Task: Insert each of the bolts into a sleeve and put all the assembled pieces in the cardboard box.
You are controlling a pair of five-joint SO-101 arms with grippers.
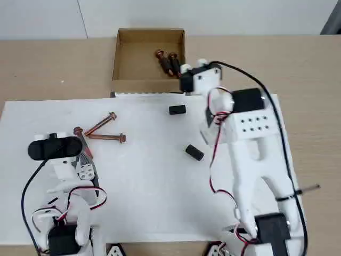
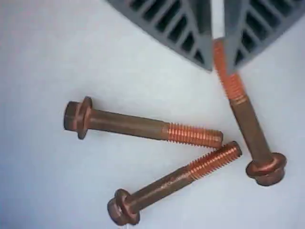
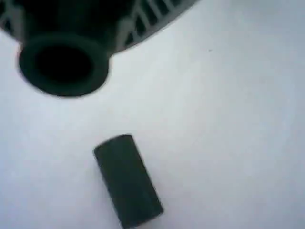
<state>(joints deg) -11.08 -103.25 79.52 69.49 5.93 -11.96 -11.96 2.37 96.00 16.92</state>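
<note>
My left gripper is shut on the threaded end of a copper bolt, whose head rests on the white sheet. Two more bolts lie loose beside it, crossing near their tips; in the high view these bolts sit left of centre. My right gripper is shut on a black sleeve, its open bore facing the camera. A second sleeve lies on the sheet just below it. A third sleeve lies nearer the cardboard box.
Two assembled bolt-and-sleeve pieces lie in the box's right half. The white sheet covers most of the wooden table. The right arm's body and its black cable stretch over the sheet's right side.
</note>
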